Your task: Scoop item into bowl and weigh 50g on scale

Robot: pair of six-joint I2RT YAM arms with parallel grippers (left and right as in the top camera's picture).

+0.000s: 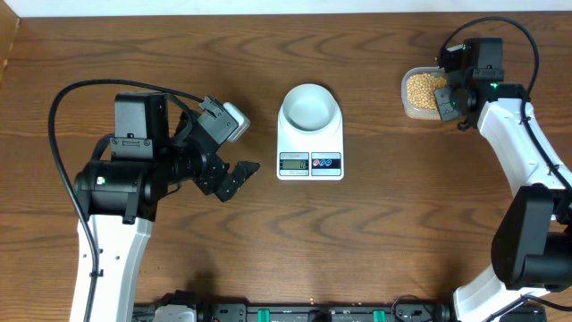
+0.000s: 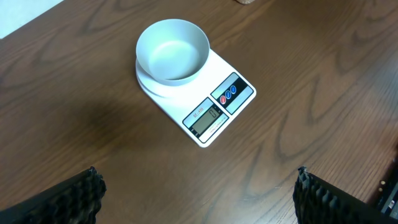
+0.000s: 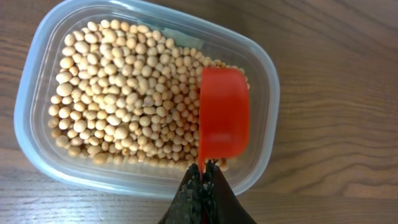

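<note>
Since the beans [image 3: 124, 93] sit in the tub [image 3: 28, 124], my right gripper [image 3: 202, 180] pinches the red scoop [image 3: 222, 112] there. My left gripper [image 2: 199, 199] hangs spread, clear of bowl [image 2: 149, 62] and scale [image 2: 186, 102].

The beans [image 3: 124, 99] are showing tan-yellow at left in the right wrist frame, the tub [image 3: 31, 81] around them clear, the scoop [image 3: 222, 112] right of centre red-orange. Upper middle of the left wrist frame, the bowl [image 2: 172, 50] is looking pale blue-white, the scale [image 2: 171, 99] white with red and blue buttons [image 2: 227, 93]. The table [image 2: 74, 93] is showing dark brown wood grain.
</note>
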